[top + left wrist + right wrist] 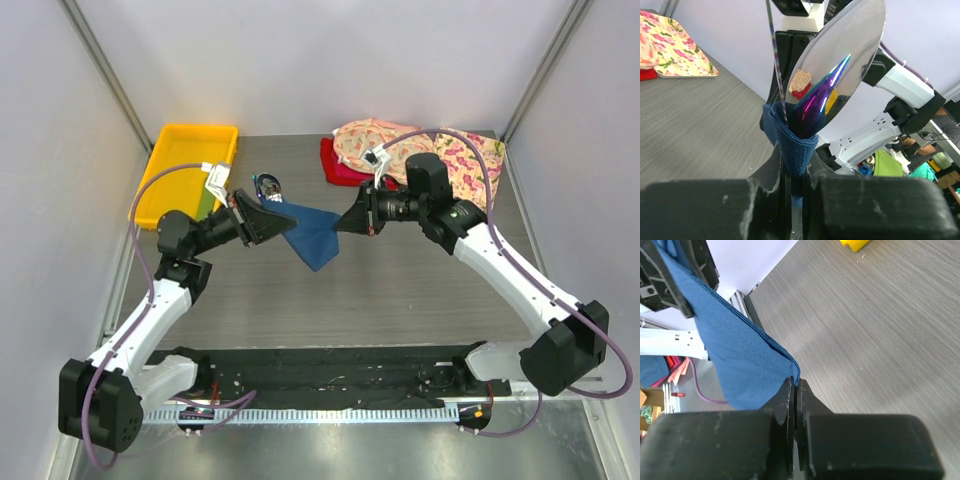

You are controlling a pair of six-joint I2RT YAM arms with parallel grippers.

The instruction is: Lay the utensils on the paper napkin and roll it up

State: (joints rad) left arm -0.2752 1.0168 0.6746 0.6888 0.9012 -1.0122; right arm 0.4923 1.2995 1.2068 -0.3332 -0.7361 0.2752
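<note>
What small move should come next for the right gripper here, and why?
Probably the right gripper should carry its pinched corner round the bundle in the left gripper: the paper napkin already wraps the spoon base, but the rest hangs loose in the air.

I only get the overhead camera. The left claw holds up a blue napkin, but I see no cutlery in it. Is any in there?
Observer: Yes. The left wrist camera shows a spoon with a shiny purple handle standing out of the paper napkin, which the left gripper clamps around it.
Operator: And the other claw, is it holding anything?
Observer: The right wrist camera shows the right gripper shut, with one corner of the napkin right at its fingertips, apparently pinched.
</note>
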